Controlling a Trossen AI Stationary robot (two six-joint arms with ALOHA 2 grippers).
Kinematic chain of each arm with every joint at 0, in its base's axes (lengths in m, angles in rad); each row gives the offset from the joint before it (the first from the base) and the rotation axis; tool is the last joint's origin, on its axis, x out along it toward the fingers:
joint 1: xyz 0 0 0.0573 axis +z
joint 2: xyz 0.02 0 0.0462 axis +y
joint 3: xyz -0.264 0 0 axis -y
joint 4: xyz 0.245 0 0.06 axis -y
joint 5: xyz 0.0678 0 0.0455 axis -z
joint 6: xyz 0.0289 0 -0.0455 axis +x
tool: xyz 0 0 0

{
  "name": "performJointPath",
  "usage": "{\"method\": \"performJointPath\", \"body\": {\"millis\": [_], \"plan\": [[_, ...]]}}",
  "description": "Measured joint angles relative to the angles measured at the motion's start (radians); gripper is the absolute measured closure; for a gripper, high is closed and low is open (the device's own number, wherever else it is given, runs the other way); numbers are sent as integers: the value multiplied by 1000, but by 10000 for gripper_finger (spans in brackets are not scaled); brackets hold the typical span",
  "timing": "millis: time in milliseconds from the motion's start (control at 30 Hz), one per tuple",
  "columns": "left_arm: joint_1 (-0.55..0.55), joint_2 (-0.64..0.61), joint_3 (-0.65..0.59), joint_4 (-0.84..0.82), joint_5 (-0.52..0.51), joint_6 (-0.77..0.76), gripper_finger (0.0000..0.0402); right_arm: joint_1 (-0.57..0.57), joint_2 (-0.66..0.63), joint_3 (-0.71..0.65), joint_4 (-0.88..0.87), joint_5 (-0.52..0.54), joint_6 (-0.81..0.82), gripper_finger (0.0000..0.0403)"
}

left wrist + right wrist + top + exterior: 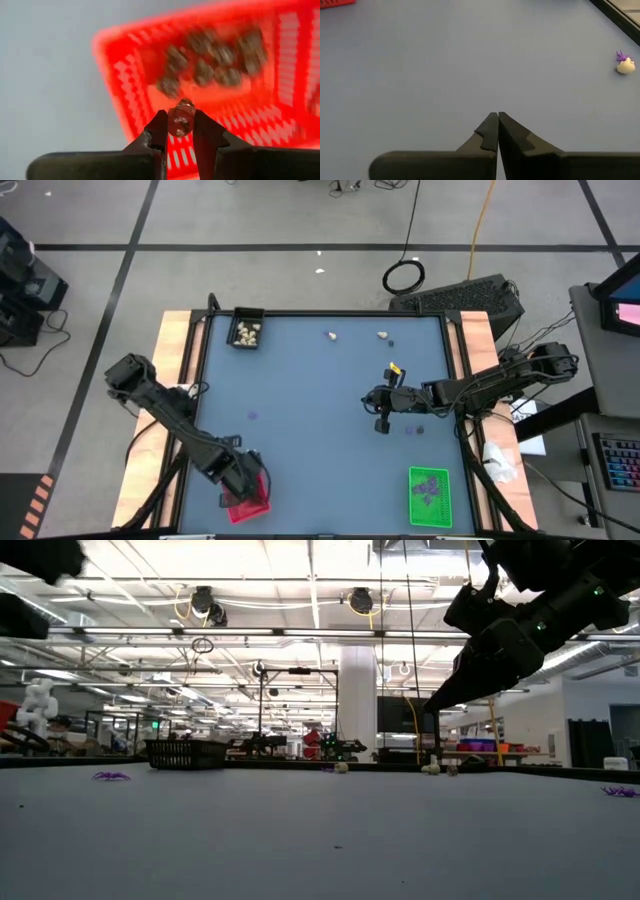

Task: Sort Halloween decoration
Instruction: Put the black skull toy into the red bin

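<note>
While the left end effector (180,131) hangs over the red tray (210,65) at the surface's near left corner, its fingers pinch one small translucent trinket (180,118) — a pinkish lump, as far as the blurred view lets me judge — above others of its kind already in the tray. This is the drop step; next the fingers should part. The right end effector (498,122), pressed together and empty, waits mid-surface toward the right edge — a cream-white lump (625,65) lies ahead of it.
</note>
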Motion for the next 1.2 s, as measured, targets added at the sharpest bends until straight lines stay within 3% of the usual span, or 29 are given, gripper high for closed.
{"method": "performJointPath", "body": {"millis": [167,467,767,933,1200], "plan": [[17,0,0,45,-90,-76,353,0,0,0,0,0,0,403],[53,49,1,94,-153,-108,353,0,0,0,-3,-2,1,403],[47,67,1,143,-272,129,353,0,0,0,-7,-2,1,403],[45,67,1,122,-229,222,352,0,0,0,-7,-2,1,403],[31,62,1,60,-120,218,343,0,0,0,-4,-2,1,403]]}}
